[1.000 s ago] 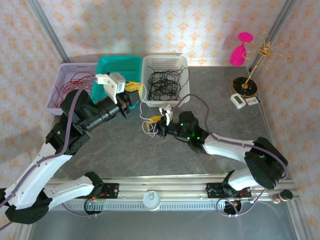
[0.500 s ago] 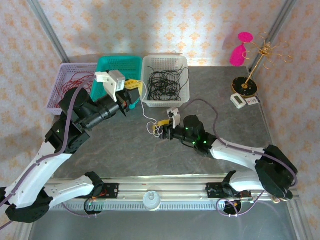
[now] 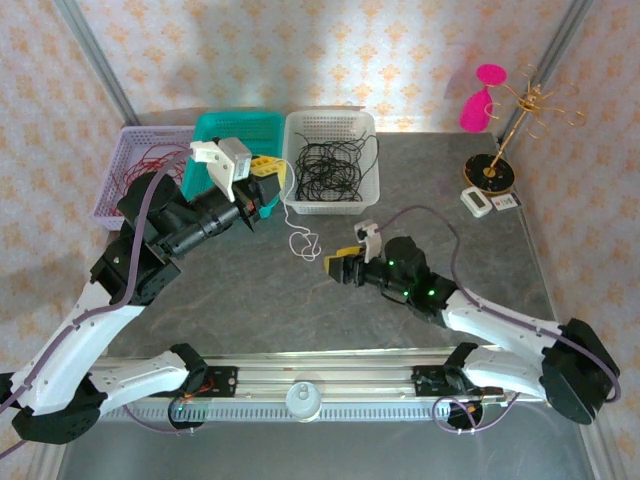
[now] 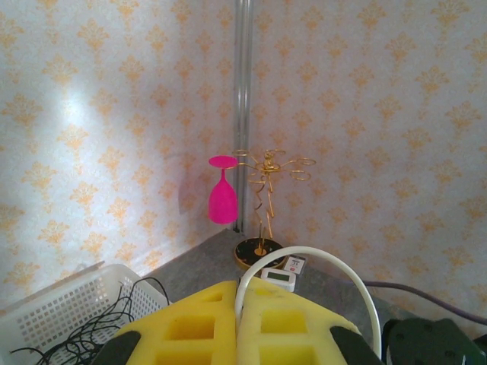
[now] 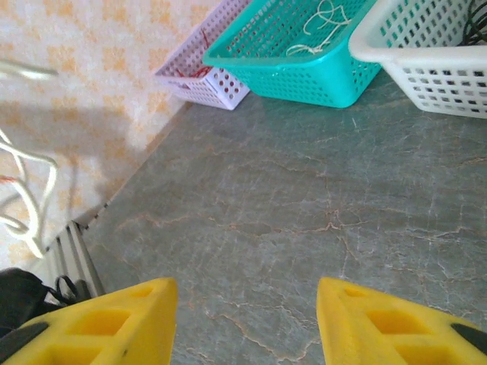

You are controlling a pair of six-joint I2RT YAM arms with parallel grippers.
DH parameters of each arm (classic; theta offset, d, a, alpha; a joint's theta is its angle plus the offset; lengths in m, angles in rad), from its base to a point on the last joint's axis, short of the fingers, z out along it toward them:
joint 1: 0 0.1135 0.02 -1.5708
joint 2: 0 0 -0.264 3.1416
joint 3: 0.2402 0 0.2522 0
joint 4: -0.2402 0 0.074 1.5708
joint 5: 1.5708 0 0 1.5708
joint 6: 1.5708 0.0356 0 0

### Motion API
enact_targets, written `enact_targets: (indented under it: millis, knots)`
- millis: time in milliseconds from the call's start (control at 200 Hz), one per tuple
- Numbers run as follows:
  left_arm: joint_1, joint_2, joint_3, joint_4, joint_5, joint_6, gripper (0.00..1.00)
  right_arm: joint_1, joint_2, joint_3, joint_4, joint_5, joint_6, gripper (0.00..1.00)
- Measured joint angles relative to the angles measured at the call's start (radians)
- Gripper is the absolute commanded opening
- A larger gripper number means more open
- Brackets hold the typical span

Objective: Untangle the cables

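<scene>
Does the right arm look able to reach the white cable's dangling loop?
Probably yes: the right end effector is open, close beside the white cable, with only bare table between.

Blurred white cable (image 5: pixel 50 166) runs off the left edge

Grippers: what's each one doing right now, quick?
Left gripper: closed on the white cable.
Right gripper: open, holding nothing.
</scene>
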Motion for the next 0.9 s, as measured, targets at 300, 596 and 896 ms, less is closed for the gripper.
enact_targets:
  millis: [300, 596, 896]
  knots:
    - [0.0, 0.0, 0.0, 0.0, 0.0, 0.0, 0.0, -0.037, -0.116, -0.003, 0.091, -0.153, 0.24, 0.52]
    - [0.0, 0.0, 0.0, 0.0, 0.0, 0.0, 0.0, -0.037, -0.032, -0.003, 0.119, -0.213, 0.339, 0.48]
    - [0.0, 0.0, 0.0, 0.0, 0.0, 0.0, 0.0, -0.035, 0.024, -0.003, 0.204, -0.253, 0.383, 0.47]
